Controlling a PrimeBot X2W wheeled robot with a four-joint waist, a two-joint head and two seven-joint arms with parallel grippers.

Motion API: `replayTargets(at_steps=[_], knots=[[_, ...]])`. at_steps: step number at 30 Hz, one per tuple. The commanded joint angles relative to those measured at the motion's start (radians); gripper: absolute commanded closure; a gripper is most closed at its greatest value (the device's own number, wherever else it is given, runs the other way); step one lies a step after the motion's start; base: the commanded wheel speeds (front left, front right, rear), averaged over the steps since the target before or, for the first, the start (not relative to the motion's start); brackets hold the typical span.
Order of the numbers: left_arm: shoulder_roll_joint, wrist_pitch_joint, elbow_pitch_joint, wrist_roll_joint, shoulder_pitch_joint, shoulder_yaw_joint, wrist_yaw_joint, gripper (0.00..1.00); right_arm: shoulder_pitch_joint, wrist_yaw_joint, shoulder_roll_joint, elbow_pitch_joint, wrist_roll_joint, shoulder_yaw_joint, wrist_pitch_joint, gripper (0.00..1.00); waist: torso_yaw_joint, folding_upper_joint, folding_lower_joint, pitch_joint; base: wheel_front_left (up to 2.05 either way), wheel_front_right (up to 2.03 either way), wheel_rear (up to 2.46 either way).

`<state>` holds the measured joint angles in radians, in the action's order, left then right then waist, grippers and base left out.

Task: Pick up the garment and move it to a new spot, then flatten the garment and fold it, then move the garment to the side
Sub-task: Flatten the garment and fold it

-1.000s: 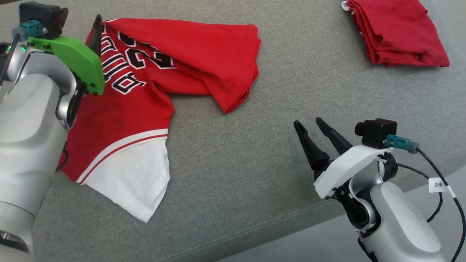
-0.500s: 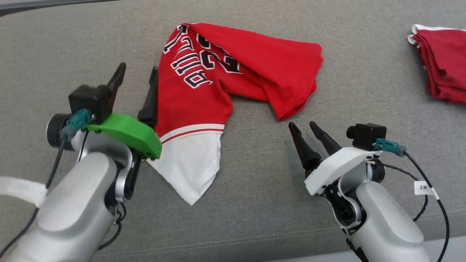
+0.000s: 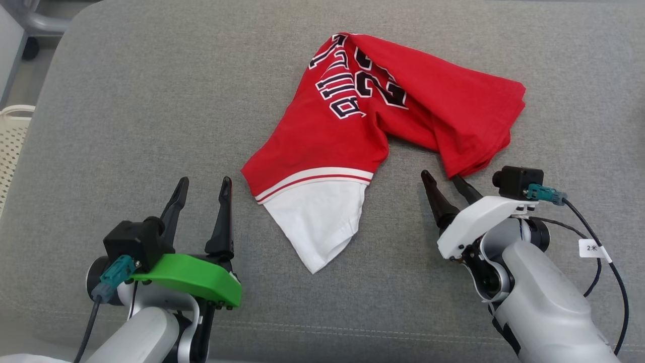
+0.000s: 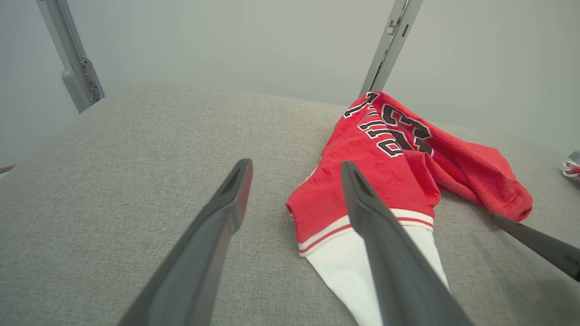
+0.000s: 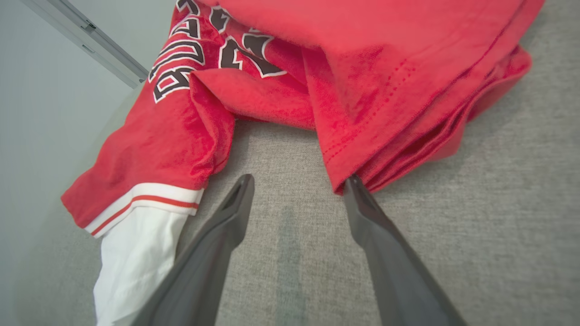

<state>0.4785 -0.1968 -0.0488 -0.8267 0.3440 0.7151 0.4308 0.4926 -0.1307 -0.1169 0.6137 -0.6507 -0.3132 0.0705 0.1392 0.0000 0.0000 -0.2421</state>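
Nearby, both grippers' fingers spread, empty. My left gripper (image 3: 205, 181) sits apart from the white hem (image 3: 317, 227); my right gripper (image 3: 441, 176) is nearer, just touching the bunched red end (image 3: 478, 151). Beyond, the garment (image 3: 352, 136) arches across the grey surface (image 3: 151, 101).

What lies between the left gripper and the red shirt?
Nothing but bare grey cushion; in the head view the left gripper stands apart from the shirt.

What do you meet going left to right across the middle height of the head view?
Cream basket → left gripper, jaws open → white end of the garment → right gripper, jaws open.
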Motion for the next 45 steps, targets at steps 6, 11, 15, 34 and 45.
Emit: replayTargets(at_steps=[6, 11, 15, 34, 45], knots=[[0.012, -0.016, -0.022, -0.013, -0.039, -0.013, 0.013, 0.00, 0.055, 0.000, -0.005, 0.112, 0.012, 0.036, 0.028, 0.00, 0.028, 0.0000, 0.0000, -0.006, 0.00, 0.00, 0.00], [0.015, -0.020, -0.028, -0.011, -0.045, -0.016, 0.018, 0.00, 0.103, 0.000, -0.002, 0.206, 0.026, 0.055, 0.061, 0.74, 0.033, 0.0000, 0.0000, -0.008, 0.00, 0.00, 0.00], [0.019, -0.023, -0.025, -0.011, -0.050, -0.018, 0.020, 0.00, 0.134, 0.000, -0.009, 0.245, 0.033, 0.041, 0.095, 1.00, 0.031, 0.0000, 0.0000, -0.005, 0.00, 0.00, 0.00], [-0.008, -0.043, -0.011, -0.026, -0.101, -0.020, 0.015, 0.00, -0.094, 0.000, -0.351, -0.412, -0.360, 0.101, -0.331, 1.00, -0.081, 0.0000, 0.0000, 0.054, 0.00, 0.00, 0.00], [-0.009, -0.041, -0.004, -0.021, -0.070, -0.019, -0.001, 0.00, -0.153, 0.000, -0.349, -0.377, -0.269, 0.315, -0.537, 1.00, -0.084, 0.0000, 0.0000, 0.026, 0.00, 0.00, 0.00]])
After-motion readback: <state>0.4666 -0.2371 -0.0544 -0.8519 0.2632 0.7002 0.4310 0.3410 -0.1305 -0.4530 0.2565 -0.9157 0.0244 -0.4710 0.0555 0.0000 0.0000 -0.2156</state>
